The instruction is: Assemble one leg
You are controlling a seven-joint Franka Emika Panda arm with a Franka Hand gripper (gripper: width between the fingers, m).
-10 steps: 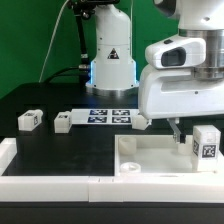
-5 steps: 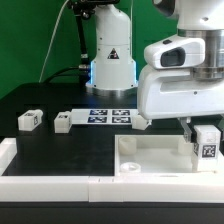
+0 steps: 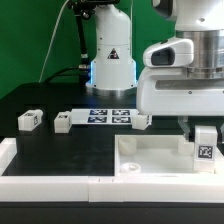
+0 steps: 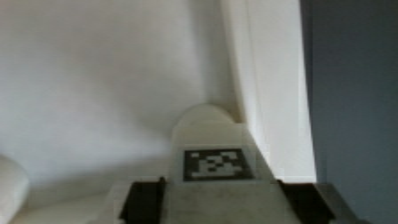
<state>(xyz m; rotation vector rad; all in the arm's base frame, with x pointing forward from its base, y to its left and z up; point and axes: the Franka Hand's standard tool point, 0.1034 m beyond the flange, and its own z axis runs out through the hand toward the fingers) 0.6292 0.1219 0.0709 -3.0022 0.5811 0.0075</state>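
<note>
At the left edge of the exterior view two spare legs (image 3: 29,120) (image 3: 62,122) lie on the black table (image 3: 60,155), with the marker board (image 3: 111,116) at centre. At lower right the leg (image 3: 204,147) stands upright on the white panel (image 3: 150,158), long axis vertical, directly beneath the gripper (image 3: 200,128), which seems clamped on its top. The wrist view also shows the dark fingers (image 4: 150,197) flanking the tagged leg (image 4: 217,160).
</note>
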